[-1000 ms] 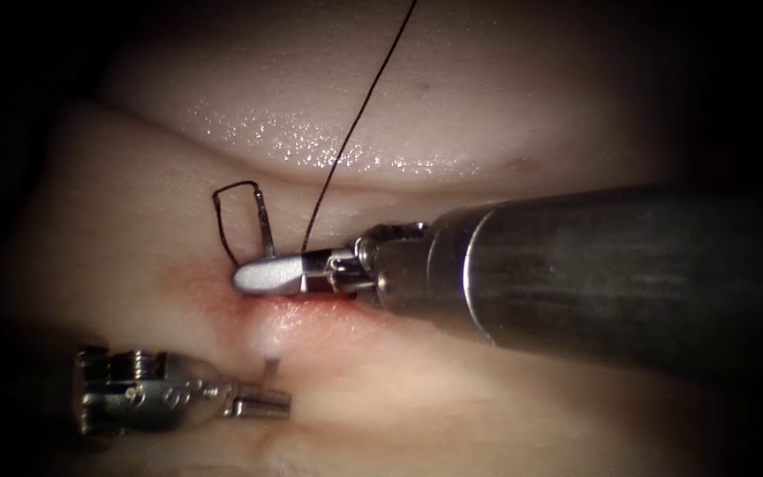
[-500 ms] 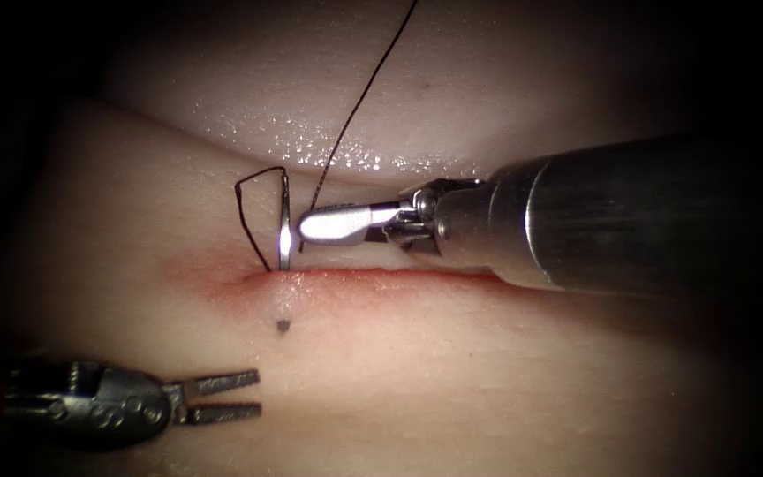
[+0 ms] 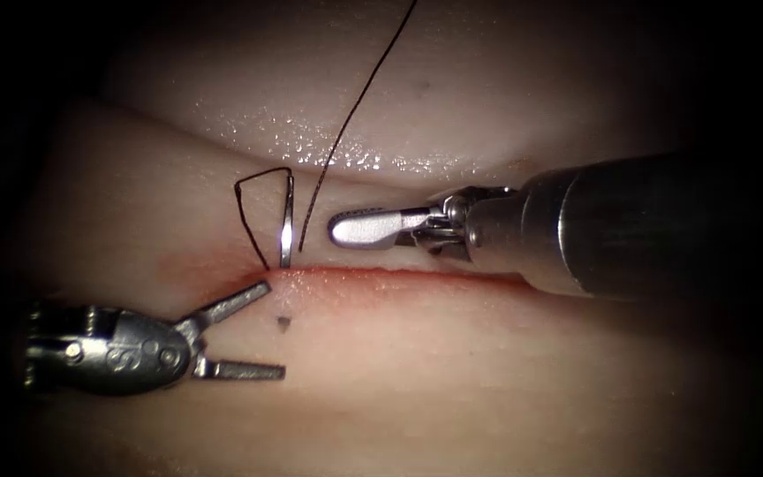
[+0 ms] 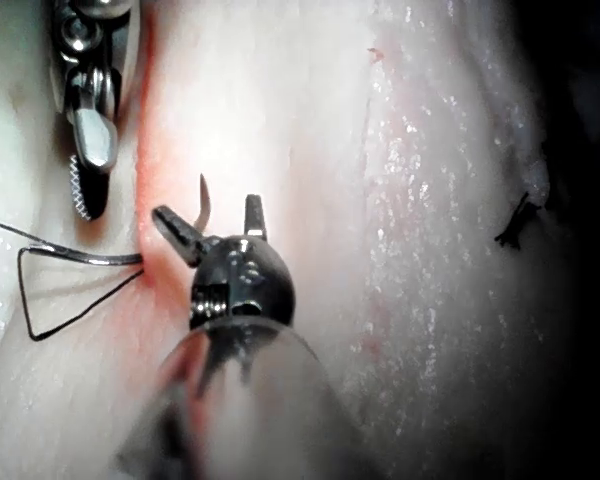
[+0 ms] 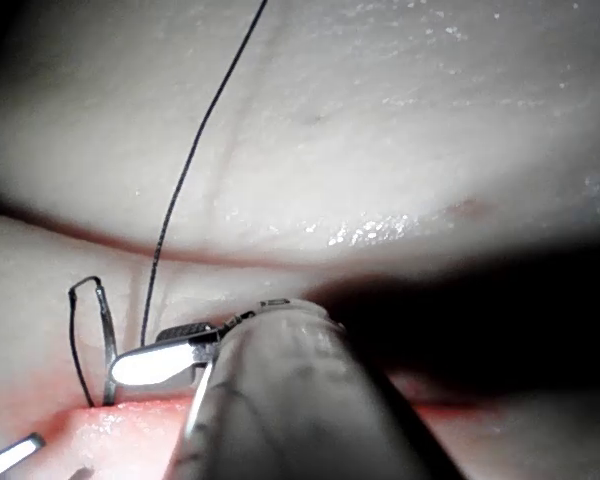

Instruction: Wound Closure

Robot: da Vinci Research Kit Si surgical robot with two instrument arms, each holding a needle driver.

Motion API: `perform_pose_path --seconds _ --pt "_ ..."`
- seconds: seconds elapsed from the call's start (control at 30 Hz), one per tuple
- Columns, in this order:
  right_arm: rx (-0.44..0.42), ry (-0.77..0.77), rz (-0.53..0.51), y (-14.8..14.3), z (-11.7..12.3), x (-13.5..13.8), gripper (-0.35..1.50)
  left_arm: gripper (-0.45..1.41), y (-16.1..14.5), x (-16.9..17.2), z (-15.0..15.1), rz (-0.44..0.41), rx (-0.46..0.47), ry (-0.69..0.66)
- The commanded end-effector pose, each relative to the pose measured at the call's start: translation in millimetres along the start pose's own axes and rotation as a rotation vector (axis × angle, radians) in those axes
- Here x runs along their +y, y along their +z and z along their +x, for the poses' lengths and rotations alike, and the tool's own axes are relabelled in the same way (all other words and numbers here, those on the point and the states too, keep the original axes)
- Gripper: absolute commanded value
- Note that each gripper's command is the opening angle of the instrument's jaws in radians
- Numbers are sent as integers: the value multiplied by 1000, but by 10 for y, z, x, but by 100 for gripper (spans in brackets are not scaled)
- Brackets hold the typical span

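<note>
Jaws on your left tool (image 3: 253,329) are spread wide and hold nothing, its body lying low in the foreground; one tip rests at the red-stained cut (image 3: 417,276), the other points right across the tissue (image 3: 487,380). Just beyond, the needle (image 3: 286,221) stands upright in the tissue, its tip (image 3: 283,324) poking out on the near side. Thread (image 3: 355,106) loops from its tail and runs away upward. Your right tool (image 3: 359,228) lies level just right of the needle, jaws parted, holding nothing.
</note>
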Motion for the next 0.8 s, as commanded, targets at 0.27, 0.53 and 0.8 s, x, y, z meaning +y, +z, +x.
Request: perform_pose_path --seconds 0.27,0.53,0.8 --pt "3 -3 -4 5 -6 9 120 14 33 -2 -22 -108 71 43" --pt "4 -7 -7 -2 -7 7 118 -45 32 -10 -27 -223 130 -50" --pt "-6 -407 -12 -16 -7 -9 127 -45 29 -12 -23 -348 182 -230"
